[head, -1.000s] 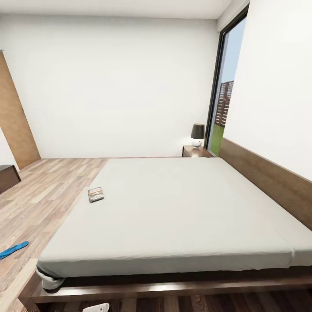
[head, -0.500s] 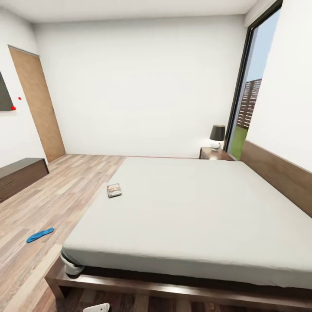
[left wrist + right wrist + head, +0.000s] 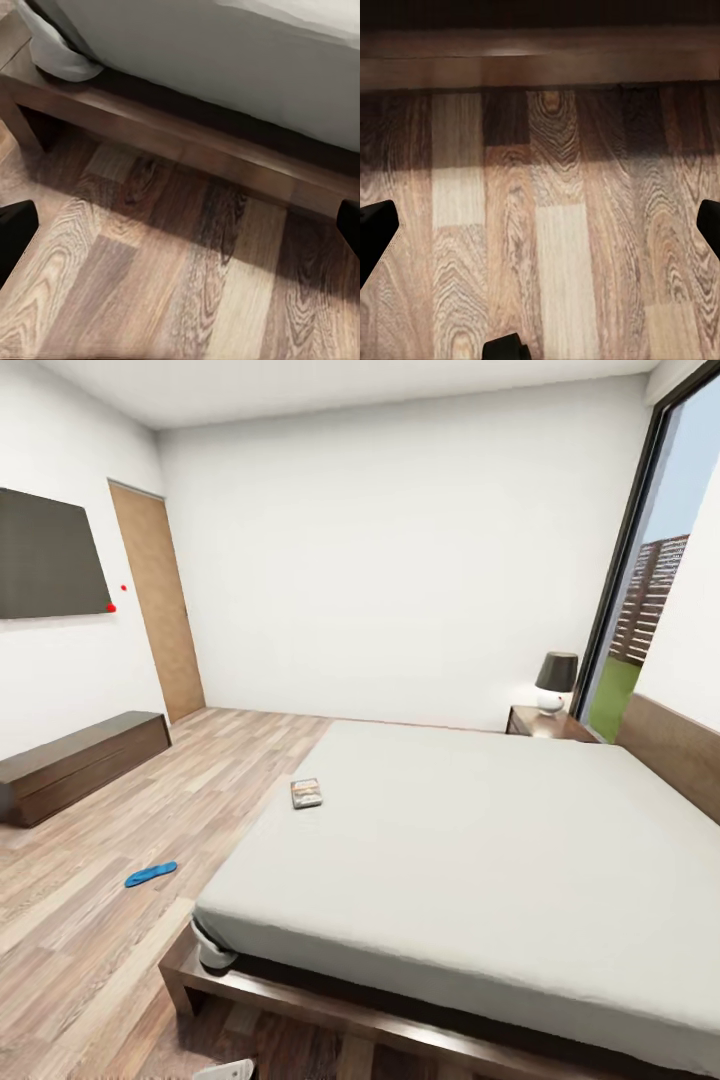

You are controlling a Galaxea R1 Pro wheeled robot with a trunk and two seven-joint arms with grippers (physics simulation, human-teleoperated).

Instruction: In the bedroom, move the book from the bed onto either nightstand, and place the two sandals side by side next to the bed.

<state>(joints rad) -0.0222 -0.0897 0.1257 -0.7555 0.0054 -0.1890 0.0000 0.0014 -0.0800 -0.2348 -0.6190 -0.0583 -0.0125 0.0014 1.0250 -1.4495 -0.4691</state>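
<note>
while the robot stands at the foot corner of the bed (image 3: pixel 480 840), nothing of the task looks done yet. the book (image 3: pixel 306 793) lies flat on the mattress near the bed's left edge, well apart from the nightstand (image 3: pixel 548 723) at the far head end, which carries a lamp (image 3: pixel 555 682). one blue sandal (image 3: pixel 151 874) lies on the wood floor (image 3: pixel 120 840) left of the bed, apart from the frame; can't see a second sandal.

left pincer (image 3: pixel 180 225): fingertips spread wide, nothing between them, above the floor beside the bed frame corner. right pincer (image 3: pixel 540 225): same, spread wide and empty, over bare planks near the frame.

left to do, judging from this: book onto a nightstand, find the other sandal, set both side by side next to the bed. a tv (image 3: pixel 50 555), a door (image 3: pixel 160 615) and a low cabinet (image 3: pixel 80 760) are on the left wall side.
</note>
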